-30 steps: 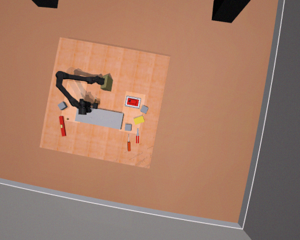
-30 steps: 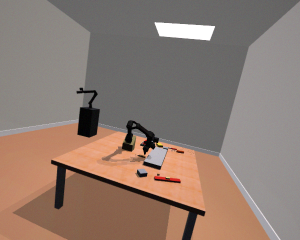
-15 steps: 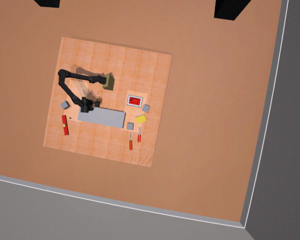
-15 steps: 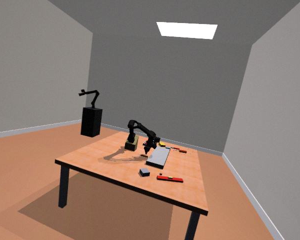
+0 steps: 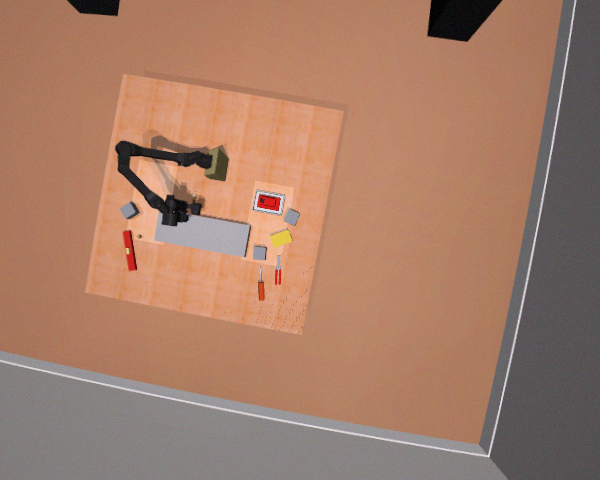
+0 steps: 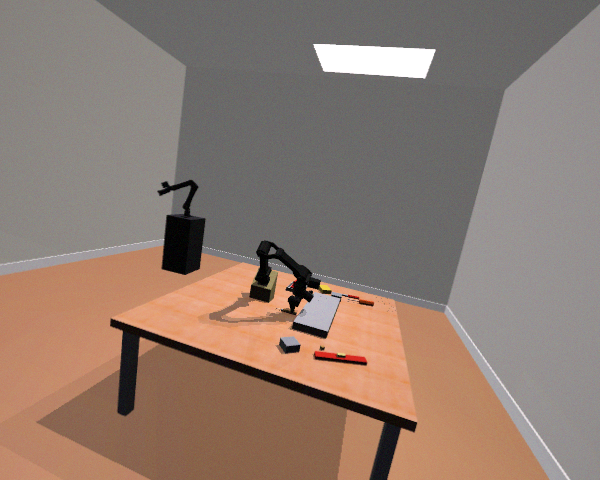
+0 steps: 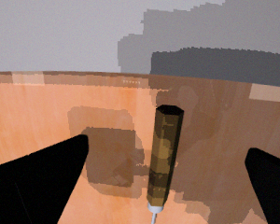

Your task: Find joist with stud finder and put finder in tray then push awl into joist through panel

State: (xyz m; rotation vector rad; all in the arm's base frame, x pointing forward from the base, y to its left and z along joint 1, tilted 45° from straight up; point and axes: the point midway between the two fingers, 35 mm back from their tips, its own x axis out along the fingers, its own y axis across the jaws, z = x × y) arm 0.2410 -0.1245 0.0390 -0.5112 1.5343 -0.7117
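Note:
The awl [image 7: 164, 159] lies on the table beside the panel, its dark handle end toward the panel and its thin metal shaft running out of the bottom of the wrist view. My gripper [image 5: 195, 207] [image 6: 292, 307] [image 7: 170, 150] is open and empty above the awl, with one finger on each side of the handle. The grey floor panel [image 5: 215, 237] [image 6: 318, 312] [image 7: 51, 37] lies flat; the arm covers its left end in the top view. The red stud finder [image 5: 268, 202] lies in the white tray [image 5: 255, 202], right of the arm's base.
A red level [image 5: 129, 250] [image 6: 340, 357] and a grey block [image 5: 129, 210] [image 6: 289, 344] are left of the panel. Right of it are a grey block [image 5: 259, 252], another grey block [image 5: 291, 216], a yellow block [image 5: 281, 238], pliers [image 5: 278, 276] and an orange-handled screwdriver [image 5: 261, 290].

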